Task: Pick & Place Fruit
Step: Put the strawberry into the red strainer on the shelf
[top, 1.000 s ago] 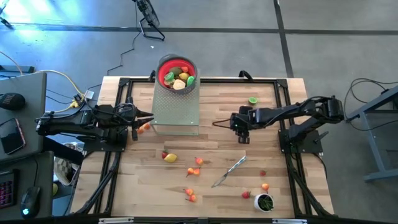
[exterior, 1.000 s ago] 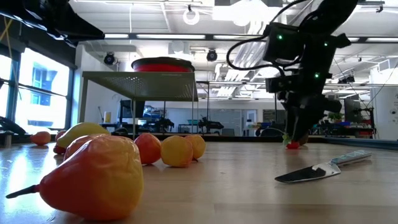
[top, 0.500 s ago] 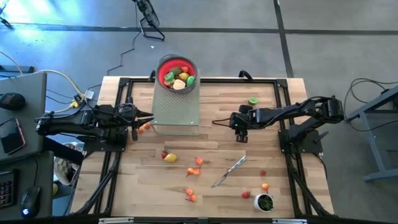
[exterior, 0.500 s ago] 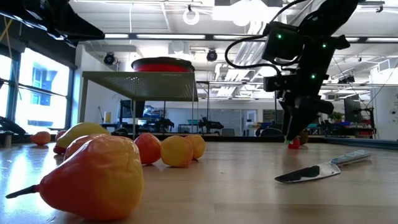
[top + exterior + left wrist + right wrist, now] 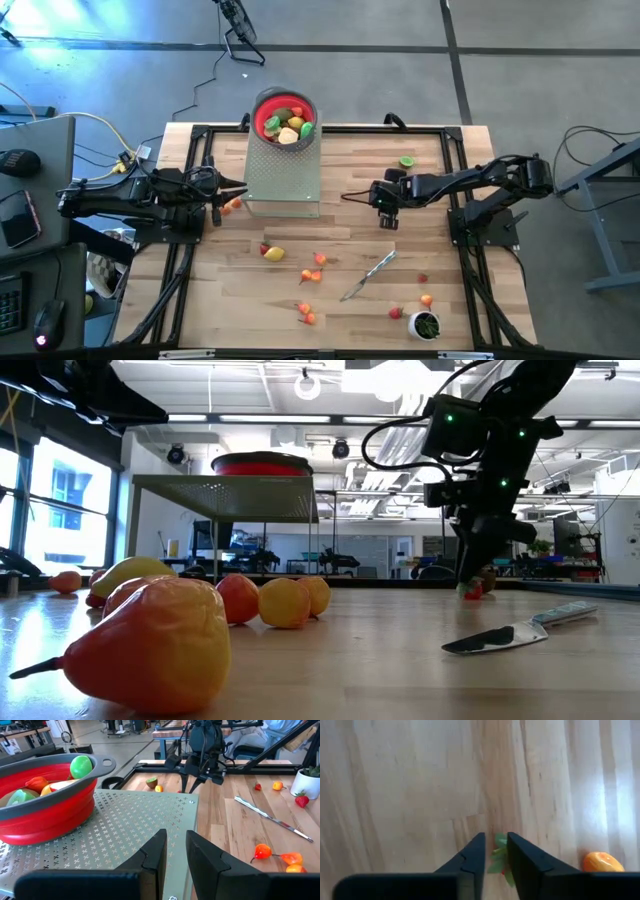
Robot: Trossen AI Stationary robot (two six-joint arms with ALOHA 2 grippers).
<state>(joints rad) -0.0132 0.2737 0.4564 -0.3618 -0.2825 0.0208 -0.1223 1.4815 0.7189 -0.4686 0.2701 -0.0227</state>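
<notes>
The right hand (image 5: 494, 854) points down at the worktop (image 5: 430, 250), fingers pinched on a small red fruit (image 5: 501, 862) with green leaves; an orange fruit (image 5: 602, 862) lies beside

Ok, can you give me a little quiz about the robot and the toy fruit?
1. True or false: the red bowl stands straight on the wooden table.
2. What sits between the right gripper fingers? A: a spoon. B: a small red fruit with green leaves. C: a banana.
3. Which silver thing lies among the loose fruit?

Key:
1. False, it is up on the metal stand.
2. B, the small red fruit.
3. The knife.
</notes>
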